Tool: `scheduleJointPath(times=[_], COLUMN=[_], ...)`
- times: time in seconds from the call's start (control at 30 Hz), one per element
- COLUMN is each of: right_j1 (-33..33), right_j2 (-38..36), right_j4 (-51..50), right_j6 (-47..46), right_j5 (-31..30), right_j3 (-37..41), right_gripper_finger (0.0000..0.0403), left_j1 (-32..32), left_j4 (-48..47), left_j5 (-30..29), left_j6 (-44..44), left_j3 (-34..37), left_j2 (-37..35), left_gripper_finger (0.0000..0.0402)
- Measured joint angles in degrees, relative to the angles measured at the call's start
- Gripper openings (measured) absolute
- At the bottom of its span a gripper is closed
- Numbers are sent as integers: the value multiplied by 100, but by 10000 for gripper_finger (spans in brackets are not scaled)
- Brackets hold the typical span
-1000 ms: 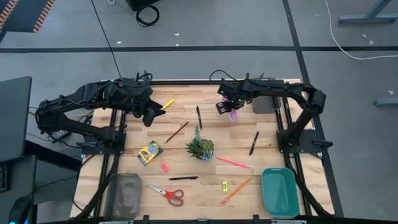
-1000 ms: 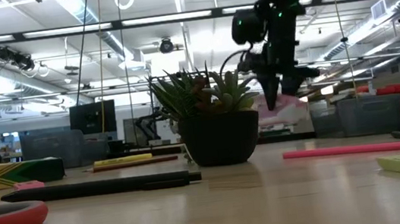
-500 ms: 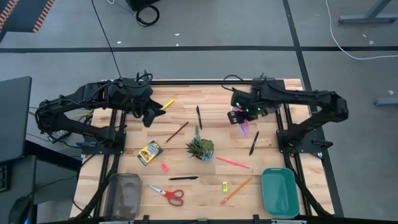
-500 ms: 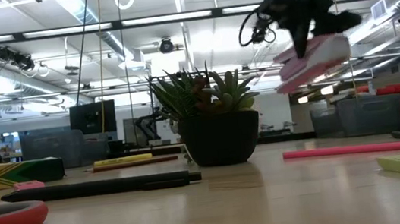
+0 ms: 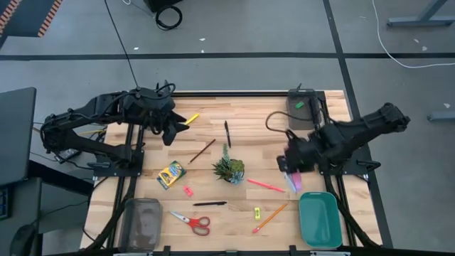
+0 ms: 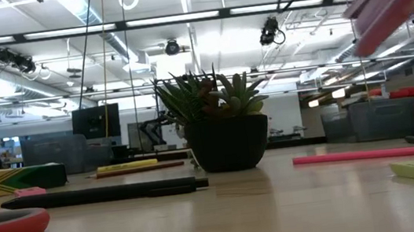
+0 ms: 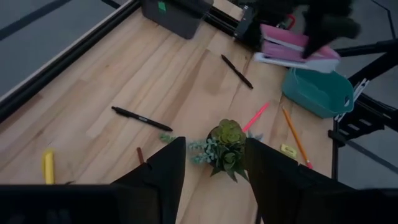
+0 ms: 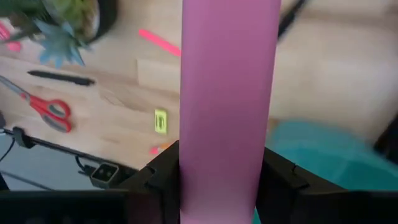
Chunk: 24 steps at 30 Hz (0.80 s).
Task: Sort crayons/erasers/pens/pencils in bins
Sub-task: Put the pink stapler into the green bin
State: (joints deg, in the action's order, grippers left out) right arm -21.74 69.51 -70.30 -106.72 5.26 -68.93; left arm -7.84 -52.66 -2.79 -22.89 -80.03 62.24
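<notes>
My right claw (image 5: pixel 292 171) grips a flat pink eraser (image 5: pixel 293 179) aloft, just beside the teal bin (image 5: pixel 318 219).

We are in a robotics lab or workshop. Our pale wooden slatted table (image 5: pixel 242 114) sits in a black metal frame (image 5: pixel 334 174) on a grey concrete floor (image 5: pixel 227 64) crossed by dark tape lines. Beyond it, long ceiling strip lights (image 6: pixel 179 18), exposed ducting and shelves of mostly red things (image 6: pixel 381 118) fill an open hall.

right gripper (image 5: pixel 293 169) clamped; left gripper (image 5: pixel 173 132) parted
</notes>
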Motion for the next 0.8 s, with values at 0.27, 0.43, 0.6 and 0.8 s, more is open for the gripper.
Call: scheduleJointPath(times=[0.27,0.43,0.6,0.8], right_j1=[-1789,-2251,-2544,-2772], right_j2=[185,469,733,1126], right_j4=[-31,13,177,643], right_j6=[-2222,-2330,-2385,-2449], right_j5=[82,455,440,418], right_j3=[-2,-2,-2,-2], right_gripper_finger=[159,159,159,159], left_j1=[-138,-138,-138,-138], left_j4=[241,238,236,234], left_j5=[-2,2,1,1], left_j6=[151,303,302,255], left_j3=[0,0,0,0], left_j2=[0,0,0,0], left_gripper_finger=[177,173,176,177])
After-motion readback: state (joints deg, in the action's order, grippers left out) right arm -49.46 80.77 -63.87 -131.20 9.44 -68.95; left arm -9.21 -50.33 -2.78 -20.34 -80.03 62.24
